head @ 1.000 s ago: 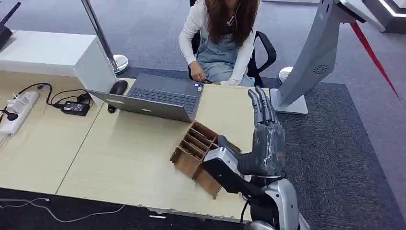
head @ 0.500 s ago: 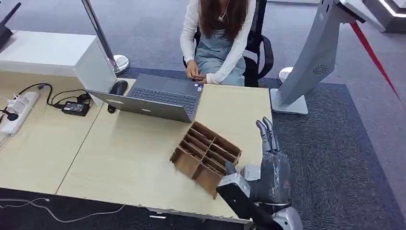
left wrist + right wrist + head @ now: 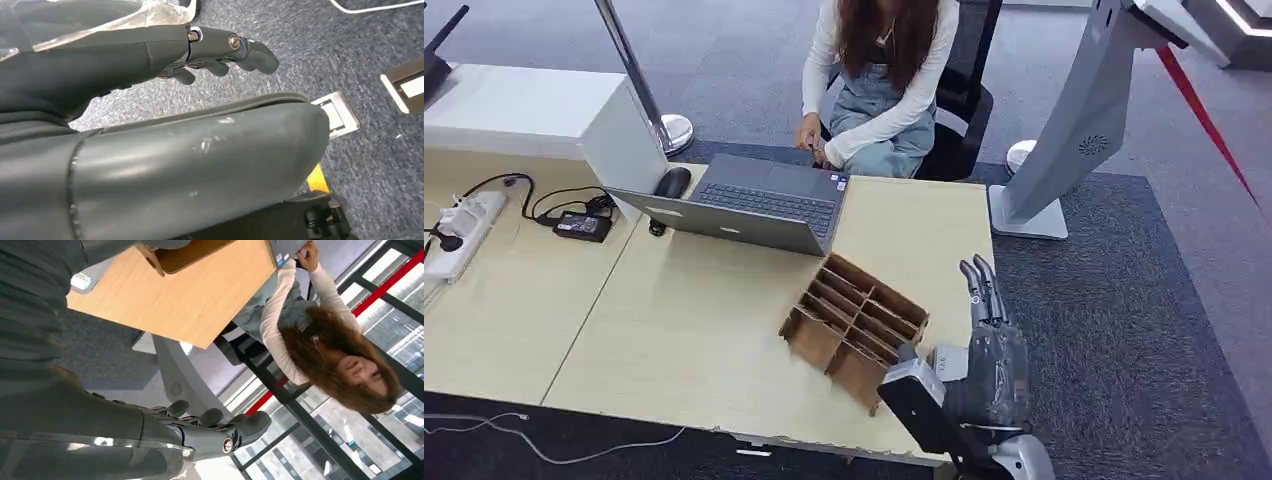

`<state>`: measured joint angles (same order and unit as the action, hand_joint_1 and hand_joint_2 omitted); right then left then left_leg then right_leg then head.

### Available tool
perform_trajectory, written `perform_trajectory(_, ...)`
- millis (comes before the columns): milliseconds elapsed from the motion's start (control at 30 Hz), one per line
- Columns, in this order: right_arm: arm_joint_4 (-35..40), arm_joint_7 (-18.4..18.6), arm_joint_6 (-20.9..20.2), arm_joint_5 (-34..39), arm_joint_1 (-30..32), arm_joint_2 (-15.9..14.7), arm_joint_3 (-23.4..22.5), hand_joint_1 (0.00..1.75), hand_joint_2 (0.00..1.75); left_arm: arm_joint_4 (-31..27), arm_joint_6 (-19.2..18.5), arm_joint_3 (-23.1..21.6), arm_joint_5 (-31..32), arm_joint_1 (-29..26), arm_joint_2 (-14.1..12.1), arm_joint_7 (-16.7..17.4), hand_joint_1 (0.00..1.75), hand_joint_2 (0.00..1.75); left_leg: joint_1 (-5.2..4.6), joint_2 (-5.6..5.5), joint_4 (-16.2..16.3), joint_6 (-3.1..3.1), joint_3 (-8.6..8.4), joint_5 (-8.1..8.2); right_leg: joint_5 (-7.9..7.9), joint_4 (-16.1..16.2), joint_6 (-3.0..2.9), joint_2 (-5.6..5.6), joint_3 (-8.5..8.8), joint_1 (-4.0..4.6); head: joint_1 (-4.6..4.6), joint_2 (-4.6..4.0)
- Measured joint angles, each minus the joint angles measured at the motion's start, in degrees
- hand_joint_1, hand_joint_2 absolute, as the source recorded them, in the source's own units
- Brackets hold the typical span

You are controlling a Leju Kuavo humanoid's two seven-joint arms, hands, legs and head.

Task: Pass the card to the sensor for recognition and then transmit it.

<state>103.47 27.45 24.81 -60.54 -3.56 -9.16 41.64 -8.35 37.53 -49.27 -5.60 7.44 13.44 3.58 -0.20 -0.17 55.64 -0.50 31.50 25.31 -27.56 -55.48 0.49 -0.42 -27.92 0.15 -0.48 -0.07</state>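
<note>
Right hand [image 3: 989, 345] empty, fingers straight and apart, just beside the cardboard divider box [image 3: 854, 326]; no card discernible

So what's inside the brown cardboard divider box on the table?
The cardboard divider box shows bare brown slots with no card visible in the head view. The nearest corner is covered by the right hand, so anything in the slots there cannot be seen.

Wooden desk [image 3: 674, 330] (light) on grey carpet [image 3: 1144, 300]
</note>
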Motion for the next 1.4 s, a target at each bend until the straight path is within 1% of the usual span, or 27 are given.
perform_trajectory(33, -0.3, 0.0, 0.0, 0.0, 0.0, 0.0, 0.1, 0.00, 1.75, 0.0, 0.0, -0.1, 0.0, 0.0, 0.0, 0.2, 0.00, 0.00, 0.00, 0.00, 0.0, 0.00, 0.00, 0.00, 0.00, 0.0, 0.00, 0.00, 0.00, 0.00, 0.00, 0.00)
perform_trajectory(67, -0.5, 0.0, 0.0, 0.0, 0.0, 0.0, 0.2, 0.07, 1.75, 0.0, 0.0, -0.2, 0.0, 0.0, 0.0, 0.4, 0.00, 0.00, 0.00, 0.00, 0.0, 0.00, 0.00, 0.00, 0.00, 0.0, 0.00, 0.00, 0.00, 0.00, 0.00, 0.00)
perform_trajectory(200, -1.5, -0.1, 0.0, 0.0, -0.1, 0.0, 0.9, 0.09, 1.75, 0.0, 0.2, -0.7, -0.2, 0.1, 0.0, 0.9, 0.00, 0.00, 0.00, 0.00, 0.0, 0.00, 0.00, 0.00, 0.00, 0.0, 0.00, 0.00, 0.00, 0.01, 0.00, 0.00)
perform_trajectory(367, -2.1, -0.1, -0.1, 0.0, -0.6, 0.1, 1.1, 0.09, 1.75, 0.0, 0.2, -1.2, -2.9, 0.2, 0.0, 1.1, 0.00, 0.00, 0.01, 0.00, 0.0, 0.00, 0.00, 0.00, 0.00, 0.0, 0.00, 0.00, 0.01, 0.01, 0.00, 0.00)
perform_trajectory(433, -2.4, -0.1, -0.2, 0.0, -0.8, 0.1, 1.2, 0.10, 1.75, 0.0, 0.2, -1.2, -2.9, 0.2, 0.0, 1.1, 0.00, 0.00, 0.00, 0.00, 0.0, 0.00, 0.00, 0.00, 0.00, 0.0, 0.00, 0.00, 0.01, 0.01, 0.00, 0.00)
perform_trajectory(467, -2.5, -0.1, -0.4, 0.0, -0.9, 0.2, 1.3, 0.14, 1.75, 0.0, 0.2, -1.2, -2.9, 0.2, 0.0, 1.1, 0.00, 0.00, 0.00, 0.00, 0.0, 0.00, 0.00, 0.00, 0.00, 0.0, 0.00, 0.00, 0.01, 0.01, 0.00, 0.00)
perform_trajectory(567, -3.1, -0.2, -1.4, 0.0, -1.6, 0.3, 1.6, 0.35, 1.75, 0.0, 0.2, -1.2, -2.9, 0.2, 0.0, 0.8, 0.00, 0.00, 0.00, 0.00, 0.0, 0.00, 0.00, 0.00, 0.00, 0.0, 0.00, 0.00, 0.02, 0.01, 0.00, 0.00)
perform_trajectory(600, -3.4, -0.4, -1.8, -0.1, -2.0, 0.4, 1.6, 0.38, 1.75, 0.0, 0.2, -1.2, -2.9, 0.2, 0.0, 0.6, 0.00, 0.00, 0.00, 0.00, 0.0, 0.00, 0.00, -0.01, 0.00, 0.0, 0.00, 0.00, 0.02, 0.01, 0.00, 0.00)
perform_trajectory(633, -3.7, -0.7, -2.2, -0.3, -2.5, 0.5, 1.8, 0.66, 1.75, 0.0, 0.1, -1.2, -2.9, 0.2, 0.0, 0.5, 0.00, 0.00, 0.00, 0.00, 0.0, 0.00, 0.00, -0.01, 0.00, 0.0, 0.00, 0.00, 0.03, 0.01, 0.00, 0.00)
perform_trajectory(667, -4.0, -0.9, -2.8, -0.8, -2.9, 0.8, 2.0, 0.82, 1.75, 0.0, 0.0, -1.2, -2.9, 0.2, 0.0, 0.4, 0.00, 0.00, 0.00, 0.00, 0.0, 0.00, -0.01, -0.01, 0.00, 0.0, 0.00, 0.00, 0.03, 0.01, 0.00, 0.00)
perform_trajectory(733, -4.5, -1.1, -4.0, -2.2, -3.7, 1.3, 2.3, 0.93, 1.75, 0.1, -0.1, -1.1, -2.9, 0.2, 0.0, 0.2, 0.00, 0.00, 0.01, 0.00, 0.0, 0.00, 0.00, -0.01, 0.00, 0.0, 0.00, 0.00, 0.03, 0.01, 0.00, 0.00)
perform_trajectory(933, -6.7, -1.0, -6.8, -5.2, -6.5, 3.0, 2.6, 0.94, 1.75, 0.1, -0.1, -0.9, -2.9, 0.2, 0.0, 0.0, 0.00, 0.00, 0.01, -0.01, 0.0, 0.01, 0.00, -0.01, 0.00, 0.0, 0.00, 0.00, 0.03, 0.01, 0.00, 0.00)
perform_trajectory(1233, -8.5, -1.0, -7.0, -5.3, -7.7, 4.2, 2.7, 0.94, 1.75, 0.1, -0.1, -0.8, -2.9, 0.1, 0.0, 0.0, 0.00, 0.00, 0.00, 0.00, 0.0, 0.00, 0.01, -0.01, 0.00, 0.0, 0.00, 0.00, 0.03, 0.01, 0.00, 0.00)
perform_trajectory(1267, -8.6, -1.0, -7.0, -5.3, -7.8, 4.3, 2.7, 0.98, 1.75, 0.1, -0.1, -0.8, -2.9, 0.1, 0.0, -0.1, 0.00, 0.00, 0.00, 0.00, 0.0, 0.00, 0.01, -0.01, 0.00, 0.0, 0.00, 0.00, 0.02, 0.01, 0.00, 0.00)
perform_trajectory(1367, -9.2, -1.0, -7.1, -5.4, -8.0, 4.6, 2.9, 0.91, 1.75, 0.1, -0.2, -0.8, -2.9, 0.1, 0.0, -0.1, 0.00, 0.00, 0.00, 0.00, 0.0, 0.01, 0.01, -0.01, 0.00, 0.0, 0.00, 0.00, 0.03, 0.01, 0.00, 0.00)
perform_trajectory(1400, -9.4, -1.0, -7.4, -5.5, -8.1, 4.6, 2.9, 0.82, 1.75, 0.1, -0.3, -0.8, -2.9, 0.1, 0.0, -0.1, 0.00, 0.00, 0.00, 0.00, 0.0, 0.01, 0.00, -0.01, 0.00, 0.0, 0.00, 0.00, 0.03, 0.01, 0.00, 0.00)
